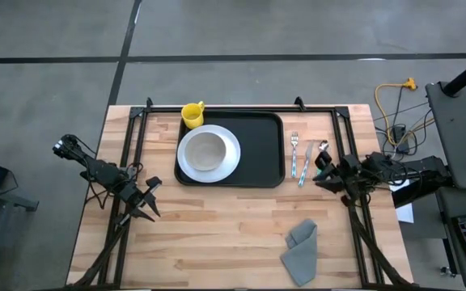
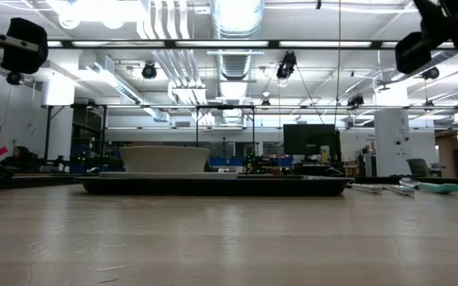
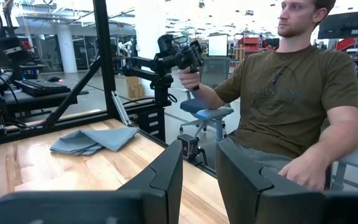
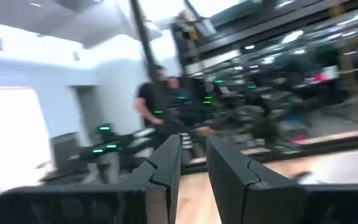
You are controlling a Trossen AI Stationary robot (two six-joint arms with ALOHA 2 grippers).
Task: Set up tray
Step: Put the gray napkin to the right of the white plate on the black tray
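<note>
From above we see the black tray [image 1: 257, 153] lying flat at the far middle of the wooden table [image 1: 217, 234], its long side running left to right. On the tray's left half sits a round white plate [image 1: 229, 158] with a white bowl [image 1: 205, 151] standing on it, and a yellow mug [image 1: 192, 114] stands at the tray's far left corner, over its rim. Just right of the tray, on the bare wood, a fork [image 1: 294, 151], a knife [image 1: 306, 162] and a spoon [image 1: 321, 153] with a pale teal handle lie side by side, pointing toward the far edge. A crumpled grey cloth napkin [image 1: 302, 249] lies near the front edge, right of centre, well apart from the tray. The left gripper [image 1: 148, 206] hangs over the left part of the table, nearer than the tray and clear of it; in its wrist view its two dark fingers [image 3: 166, 177] stand a narrow gap apart with nothing between them. The right gripper [image 1: 324, 171] is over the right side of the table, just beside the cutlery; its wrist view shows its fingers [image 4: 166, 165] likewise parted by a narrow gap and holding nothing. In the low view the tray [image 2: 213, 185] shows as a thin dark slab with the bowl [image 2: 164, 159] rising from it, and the cutlery lies to its right. Beyond the table, a person [image 3: 291, 93] in an olive T-shirt sits on a chair, one hand [image 3: 190, 78] gripping a dark handle on a jointed arm.
</note>
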